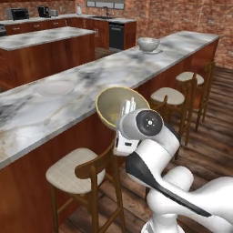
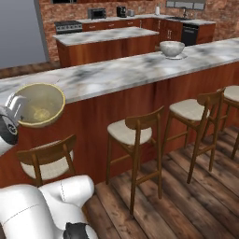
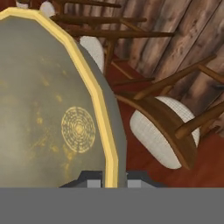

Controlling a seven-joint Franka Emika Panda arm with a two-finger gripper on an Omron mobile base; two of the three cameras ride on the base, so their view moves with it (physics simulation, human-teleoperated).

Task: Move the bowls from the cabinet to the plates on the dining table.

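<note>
Here the gripper (image 3: 107, 177) pinches the tan bowl (image 1: 120, 105) by its rim, tilted in the air beside the table (image 1: 27, 113) (grey bowl (image 1: 149, 44) already on a plate), probably bound for the bare plate (image 1: 55, 87).

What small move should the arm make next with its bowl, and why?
Probably lift the tan bowl and carry it over to the empty plate. The claw is shut on the bowl's rim, at the edge of the table; the grey bowl already sits on its plate.
</note>
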